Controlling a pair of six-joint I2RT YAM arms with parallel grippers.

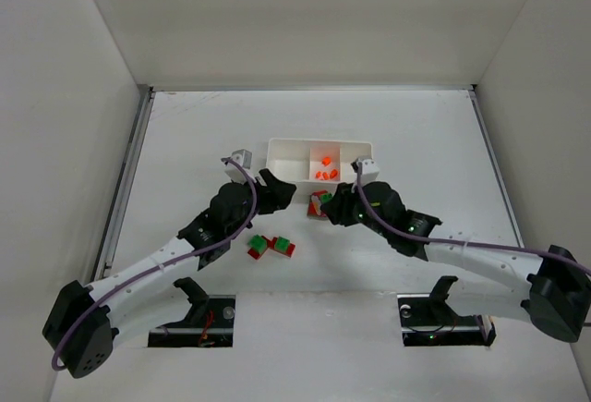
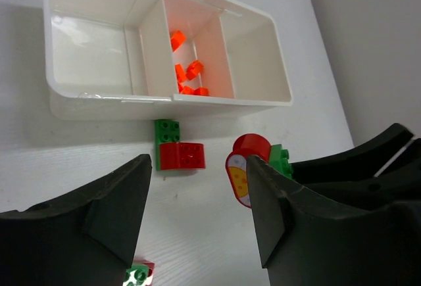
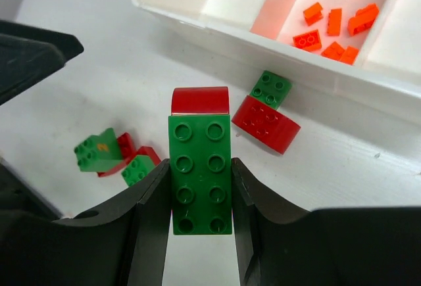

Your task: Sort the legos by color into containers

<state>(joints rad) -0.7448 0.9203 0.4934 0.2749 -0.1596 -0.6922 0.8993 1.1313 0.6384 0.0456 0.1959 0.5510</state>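
Observation:
The white tray (image 1: 277, 148) has three containers; its middle one holds several tiny orange legos (image 1: 325, 169) (image 2: 186, 72) (image 3: 332, 26). My right gripper (image 1: 329, 204) (image 3: 200, 182) is shut on a long green lego (image 3: 200, 174) that is joined to a red piece (image 3: 200, 100), just in front of the tray. A joined green and red lego (image 2: 177, 149) (image 3: 266, 116) lies on the table by the tray's front wall. My left gripper (image 1: 284, 192) (image 2: 197, 214) stands open next to it, with nothing between its fingers. Two more green and red legos (image 1: 271, 247) (image 3: 108, 154) lie nearer the arm bases.
The tray's left compartment (image 2: 89, 59) and right compartment (image 2: 253, 59) show only bare white floor. The two grippers nearly meet in front of the tray. White walls enclose the table (image 1: 416, 134) on three sides.

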